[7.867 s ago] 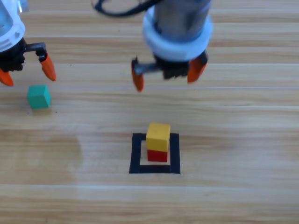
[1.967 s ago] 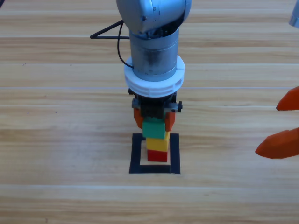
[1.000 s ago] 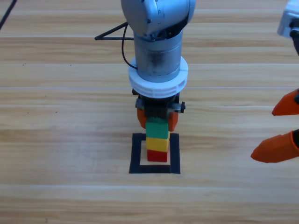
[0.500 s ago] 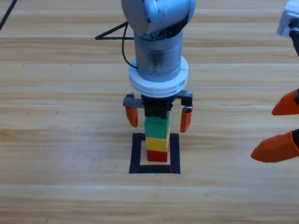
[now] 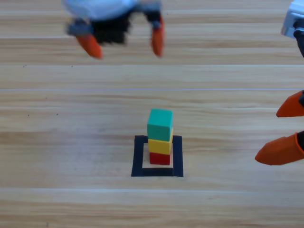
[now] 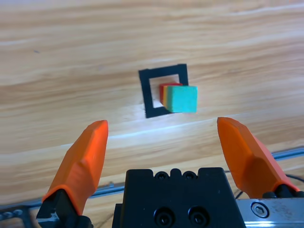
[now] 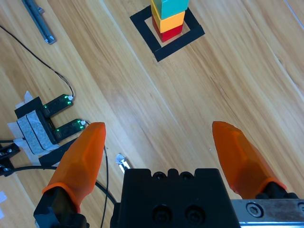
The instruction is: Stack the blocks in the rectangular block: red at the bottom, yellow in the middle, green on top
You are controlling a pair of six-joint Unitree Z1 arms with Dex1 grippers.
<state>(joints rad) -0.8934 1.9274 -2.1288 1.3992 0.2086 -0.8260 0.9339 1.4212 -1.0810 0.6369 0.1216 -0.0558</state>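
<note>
Standing inside the rectangular block (image 5: 138,156), the three blocks already form one column: red (image 5: 160,158) on the wood within the black outline, yellow (image 5: 159,146) resting on it, green (image 5: 159,125) on top, nothing touching any of them. In the high view the green cube seems to sit a little off to one side of the yellow one below, though the camera's slant may account for that, and the left wrist view does not settle it. The left gripper (image 5: 122,42) hangs at the far edge of the table, left of the column and well apart from it, its orange jaws spread wide with nothing between them. From that gripper the stack lies nearer the camera and slightly to the right; its wrist view shows the green top almost straight ahead between the open jaws, so its line back to the column is direct. The right gripper (image 5: 289,128) waits at the right edge, jaws also spread and empty, level with the stack but well to its right. By the order asked for, the task looks finished; should the top cube need squaring up, the left gripper has the direct line, since the stack stands upright and narrow and a sideways brush could topple it.
</note>
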